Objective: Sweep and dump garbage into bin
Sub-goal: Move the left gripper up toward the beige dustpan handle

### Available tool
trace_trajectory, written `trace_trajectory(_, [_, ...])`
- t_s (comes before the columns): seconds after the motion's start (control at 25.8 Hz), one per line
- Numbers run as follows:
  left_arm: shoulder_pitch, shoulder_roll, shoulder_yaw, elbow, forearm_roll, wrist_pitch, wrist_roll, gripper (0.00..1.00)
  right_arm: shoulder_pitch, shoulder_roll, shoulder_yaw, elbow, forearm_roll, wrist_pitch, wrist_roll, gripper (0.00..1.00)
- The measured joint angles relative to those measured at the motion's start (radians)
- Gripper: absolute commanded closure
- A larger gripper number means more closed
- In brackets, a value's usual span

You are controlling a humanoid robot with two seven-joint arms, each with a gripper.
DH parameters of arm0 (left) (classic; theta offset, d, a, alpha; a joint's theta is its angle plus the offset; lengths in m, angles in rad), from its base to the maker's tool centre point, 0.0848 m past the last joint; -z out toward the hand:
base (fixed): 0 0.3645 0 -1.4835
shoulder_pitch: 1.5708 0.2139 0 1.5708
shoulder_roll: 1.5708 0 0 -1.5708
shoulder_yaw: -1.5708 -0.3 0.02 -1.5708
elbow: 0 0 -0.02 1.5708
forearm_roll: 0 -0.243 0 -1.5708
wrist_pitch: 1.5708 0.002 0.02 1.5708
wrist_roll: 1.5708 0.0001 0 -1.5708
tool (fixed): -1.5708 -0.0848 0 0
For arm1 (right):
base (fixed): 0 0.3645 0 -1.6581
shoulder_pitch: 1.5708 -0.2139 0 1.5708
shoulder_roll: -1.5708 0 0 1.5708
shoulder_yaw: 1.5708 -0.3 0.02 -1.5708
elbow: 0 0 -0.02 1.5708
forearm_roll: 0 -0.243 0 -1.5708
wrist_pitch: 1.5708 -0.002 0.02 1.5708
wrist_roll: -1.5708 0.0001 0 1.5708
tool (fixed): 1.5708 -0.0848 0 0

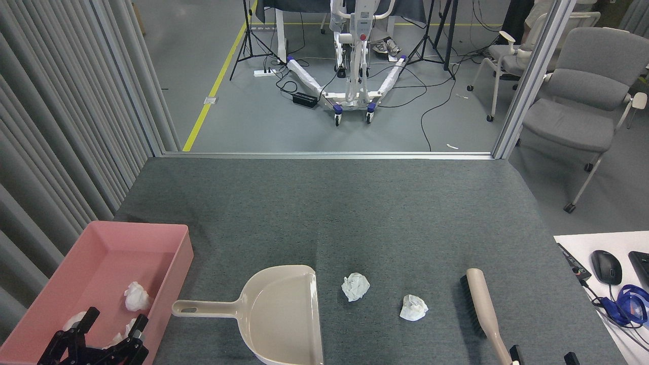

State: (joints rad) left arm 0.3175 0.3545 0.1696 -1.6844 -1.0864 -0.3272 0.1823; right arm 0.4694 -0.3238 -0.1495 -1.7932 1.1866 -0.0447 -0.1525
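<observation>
Partly done. Left gripper [112, 323] low at the near edge, fingers [138, 327] spread wide over the pink bin [175, 263], gripping nothing. Right gripper [542, 356] barely in view by the brush [482, 306] handle; can't tell its fingers' state. 3 wads [136, 296] or so already binned. 2 wads of garbage [356, 286] unswept on the bench [324, 213], right of the empty dustpan [281, 314].

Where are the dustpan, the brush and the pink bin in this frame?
dustpan [284, 314]: head view, on the floor of its scoop.
brush [482, 309]: head view, on the beige back above the black bristles.
pink bin [180, 263]: head view, on its right outer wall.
</observation>
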Motion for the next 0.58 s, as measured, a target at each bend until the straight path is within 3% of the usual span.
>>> trace_trajectory(0.58, [-0.001,0.012,0.014,0.005,0.004,-0.029,-0.003,0.01,0.001,0.007,0.001,0.0,0.004,0.0,-0.005,0.02])
